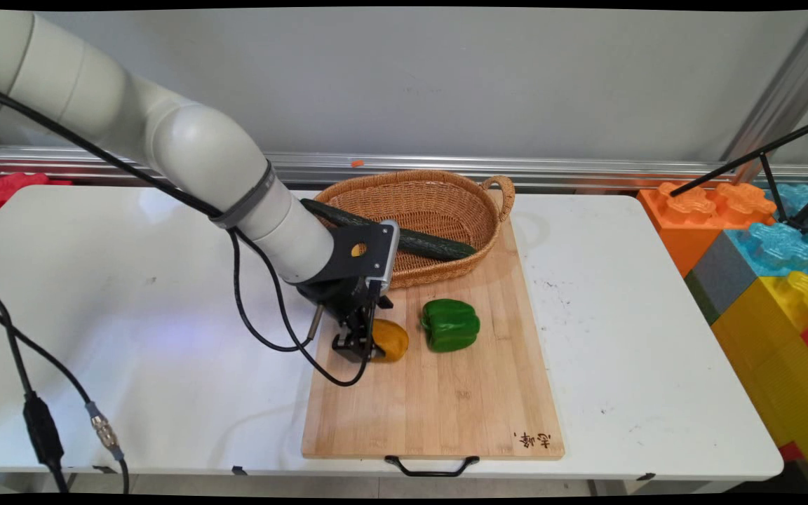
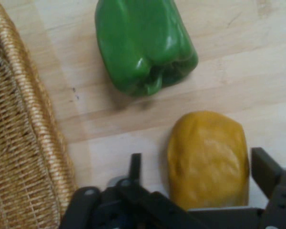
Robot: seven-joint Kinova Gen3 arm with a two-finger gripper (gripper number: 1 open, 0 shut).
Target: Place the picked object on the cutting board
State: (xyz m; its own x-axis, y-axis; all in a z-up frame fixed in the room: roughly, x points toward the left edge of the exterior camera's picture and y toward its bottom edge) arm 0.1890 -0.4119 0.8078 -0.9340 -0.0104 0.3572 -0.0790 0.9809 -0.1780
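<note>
Arm angled down over the cutting board [image 1: 446, 393], gripper [image 2: 195, 174] fingers [image 2: 267, 169] wide, straddling the yellow-orange fruit [image 2: 207, 160] beside the green bell pepper [image 2: 143, 43].

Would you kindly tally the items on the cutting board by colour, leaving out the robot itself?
Green: 2, the green pepper and the cucumber lying in the basket.
Yellow-orange: 1, the rounded item at the gripper.
Tan wicker: 1, the basket.
Total: 4

- I can make out only one marking: a small dark mark of two or three characters, burnt into the near right corner of the wooden cutting board [image 1: 446, 393]. I cannot read what it says.
</note>
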